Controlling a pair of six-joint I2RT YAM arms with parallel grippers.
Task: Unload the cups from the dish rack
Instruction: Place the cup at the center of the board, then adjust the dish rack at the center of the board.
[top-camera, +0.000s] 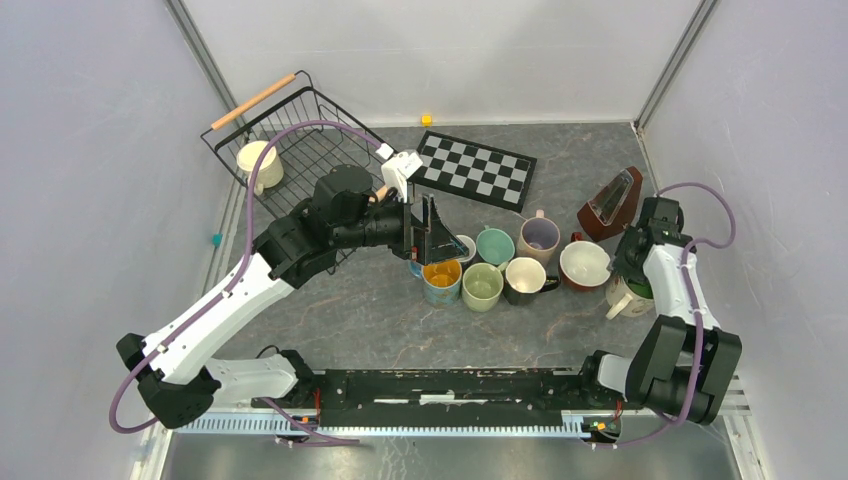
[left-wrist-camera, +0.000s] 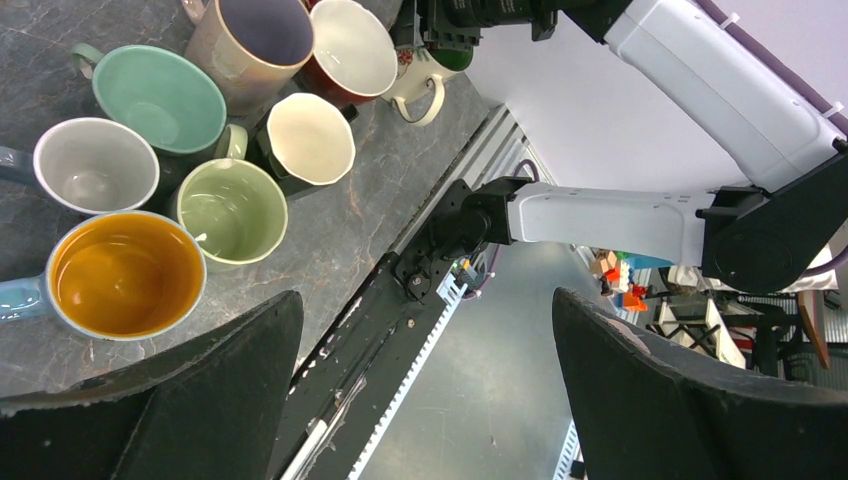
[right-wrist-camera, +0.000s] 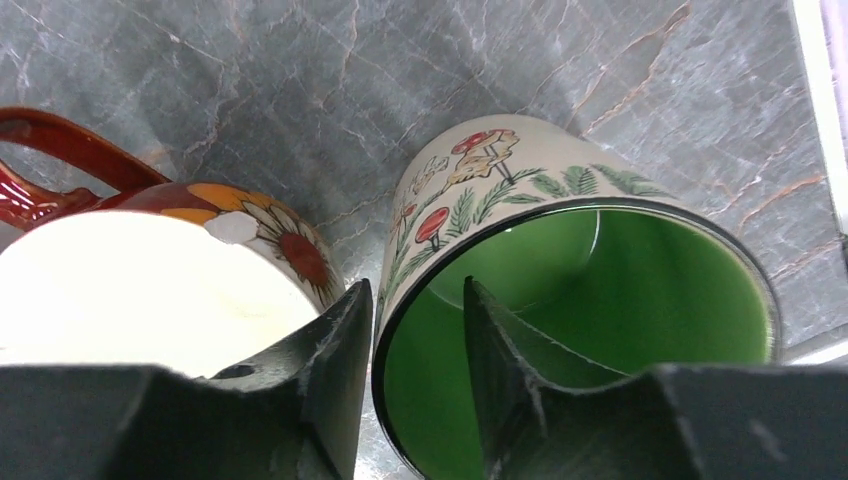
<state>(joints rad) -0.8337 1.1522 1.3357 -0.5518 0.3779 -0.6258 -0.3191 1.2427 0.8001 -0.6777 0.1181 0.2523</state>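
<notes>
The black wire dish rack (top-camera: 318, 118) stands at the back left with one cream cup (top-camera: 259, 165) in it. Several cups stand grouped on the table: blue with yellow inside (top-camera: 441, 280), light green (top-camera: 482, 286), teal (top-camera: 494, 245), beige-pink (top-camera: 539, 236), black (top-camera: 526, 278) and red-brown (top-camera: 584, 265). My left gripper (left-wrist-camera: 425, 300) hangs wide open and empty beside this group. At the right, my right gripper (right-wrist-camera: 417, 285) is open astride the rim of a mushroom-patterned cup with a green inside (right-wrist-camera: 500, 170), one finger inside and one outside, with a gap at the inner finger. That cup stands on the table.
A checkered board (top-camera: 475, 168) lies at the back centre. A brown metronome (top-camera: 610, 203) stands behind the right arm. The red-brown cup (right-wrist-camera: 150, 290) sits right against my right gripper's outer finger. A small yellow block (top-camera: 426, 120) lies by the back wall.
</notes>
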